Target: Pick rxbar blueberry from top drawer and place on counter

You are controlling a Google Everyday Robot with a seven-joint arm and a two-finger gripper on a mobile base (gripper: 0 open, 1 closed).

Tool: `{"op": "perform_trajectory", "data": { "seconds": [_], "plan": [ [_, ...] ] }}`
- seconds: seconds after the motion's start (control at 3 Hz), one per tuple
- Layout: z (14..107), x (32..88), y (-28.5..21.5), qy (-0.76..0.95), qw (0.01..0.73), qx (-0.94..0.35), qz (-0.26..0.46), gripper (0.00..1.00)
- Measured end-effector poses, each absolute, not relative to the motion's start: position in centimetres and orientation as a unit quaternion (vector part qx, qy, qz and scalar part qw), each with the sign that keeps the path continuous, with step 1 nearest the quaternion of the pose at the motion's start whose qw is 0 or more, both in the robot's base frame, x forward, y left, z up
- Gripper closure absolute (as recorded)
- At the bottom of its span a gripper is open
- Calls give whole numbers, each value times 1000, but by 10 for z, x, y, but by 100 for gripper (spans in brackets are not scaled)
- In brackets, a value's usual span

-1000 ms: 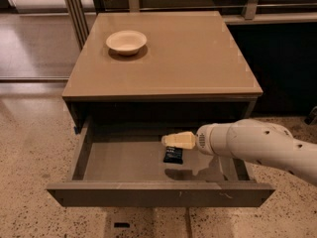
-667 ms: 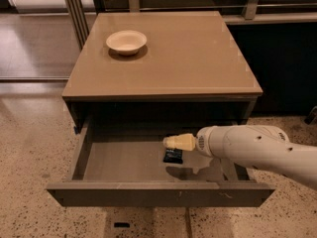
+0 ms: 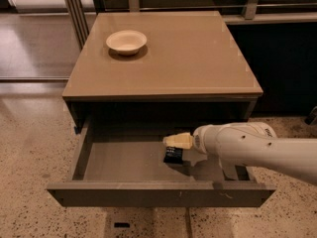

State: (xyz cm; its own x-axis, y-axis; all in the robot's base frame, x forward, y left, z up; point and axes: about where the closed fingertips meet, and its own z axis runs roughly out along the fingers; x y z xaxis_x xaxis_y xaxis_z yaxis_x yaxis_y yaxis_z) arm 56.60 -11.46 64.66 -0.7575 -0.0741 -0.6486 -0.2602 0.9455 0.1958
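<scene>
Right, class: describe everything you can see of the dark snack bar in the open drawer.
The rxbar blueberry is a small flat rectangle in a dark navy wrapper with pale lettering. It is inside the open top drawer, right of centre, just under the gripper. Whether the gripper touches it cannot be told.

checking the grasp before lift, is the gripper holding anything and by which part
Cannot be told. The gripper is inside the top drawer, right at the upper end of the rxbar blueberry, but whether it has hold of it, and by which part, does not show.
</scene>
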Motion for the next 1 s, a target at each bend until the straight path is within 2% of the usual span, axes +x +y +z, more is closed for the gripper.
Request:
{"op": "perform_trajectory", "data": {
  "seconds": [0.33,1.0],
  "plan": [
    [645,566,-123,929,336,-68,139,0],
    [634,595,-100,926,340,-66,152,0]
  ]
}}
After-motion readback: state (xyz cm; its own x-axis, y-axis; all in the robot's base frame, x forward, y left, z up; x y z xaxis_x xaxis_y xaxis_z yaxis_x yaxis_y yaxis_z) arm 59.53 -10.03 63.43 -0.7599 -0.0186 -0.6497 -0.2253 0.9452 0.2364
